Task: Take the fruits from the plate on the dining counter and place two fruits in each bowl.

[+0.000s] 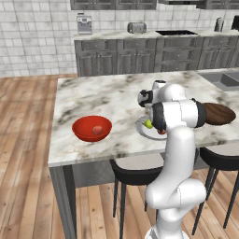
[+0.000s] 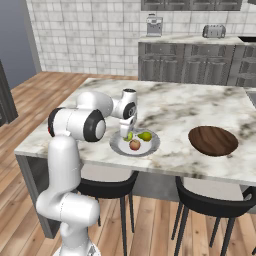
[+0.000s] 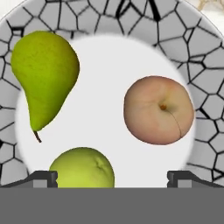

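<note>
**Three fruits on the plate, one in the red bowl, jaws wide apart above**

We see one pear, one green apple and one reddish round fruit lying on the plate, directly under our gripper. In the hand view the green apple sits between the two finger tips, nearer the left one, and nothing touches it. The pear lies beyond the left tip, stem pointing back toward us. The round fruit lies beyond the right tip, apart from the pear and the apple. The jaws stand wide apart and hold nothing.

From the right base view, the gripper hangs just above the near-left part of the plate, with a pear to its right and the round fruit just beside it toward the counter's front edge.

Further out, the red bowl stands well to the left of the gripper on the dining counter, and a fourth fruit, reddish and round, rests inside it. The brown bowl stands to the right of the plate, apart from it, with no fruit in it that we can see. Dark stools are tucked under the counter's front edge.
</note>
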Robot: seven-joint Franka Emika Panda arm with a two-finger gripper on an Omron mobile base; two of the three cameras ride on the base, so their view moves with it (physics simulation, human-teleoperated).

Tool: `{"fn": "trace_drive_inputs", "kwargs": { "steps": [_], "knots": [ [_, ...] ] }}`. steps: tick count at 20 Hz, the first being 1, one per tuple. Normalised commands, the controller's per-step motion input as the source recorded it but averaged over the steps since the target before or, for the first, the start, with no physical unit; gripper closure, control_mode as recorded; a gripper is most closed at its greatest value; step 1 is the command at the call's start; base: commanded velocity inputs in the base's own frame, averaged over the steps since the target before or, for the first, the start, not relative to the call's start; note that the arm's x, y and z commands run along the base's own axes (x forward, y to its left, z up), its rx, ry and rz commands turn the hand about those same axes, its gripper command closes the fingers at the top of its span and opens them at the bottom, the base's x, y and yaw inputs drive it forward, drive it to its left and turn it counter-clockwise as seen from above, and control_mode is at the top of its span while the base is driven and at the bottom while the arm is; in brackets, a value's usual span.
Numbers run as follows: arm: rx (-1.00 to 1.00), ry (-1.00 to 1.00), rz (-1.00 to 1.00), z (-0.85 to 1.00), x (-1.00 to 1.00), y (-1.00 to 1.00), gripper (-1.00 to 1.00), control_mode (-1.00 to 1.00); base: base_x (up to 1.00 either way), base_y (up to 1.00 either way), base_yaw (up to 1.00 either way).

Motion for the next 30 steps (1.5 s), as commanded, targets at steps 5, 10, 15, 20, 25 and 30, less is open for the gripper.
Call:
{"fn": "trace_drive_inputs", "kwargs": {
  "steps": [5, 10, 15, 20, 25, 30],
  "knots": [
    [0.01, 0.01, -0.11, 0.00, 0.02, 0.02, -1.00, -1.00, 0.00, 0.00, 0.00],
    [0.00, 0.01, -0.11, -0.02, 0.03, 0.05, -1.00, -1.00, 0.00, 0.00, 0.00],
    [0.00, 0.00, -0.14, -0.22, 0.04, 0.09, -1.00, -1.00, 0.00, 0.00, 0.00],
    [0.00, 0.00, -0.09, -0.28, 0.00, 0.00, -1.00, -1.00, 0.00, 0.00, 0.00],
    [0.00, 0.00, -0.05, -0.18, 0.00, 0.00, -1.00, -1.00, 0.00, 0.00, 0.00],
    [0.00, 0.02, -0.05, -0.04, -0.09, 0.17, -1.00, -1.00, 0.00, 0.00, 0.00]
  ]
}}
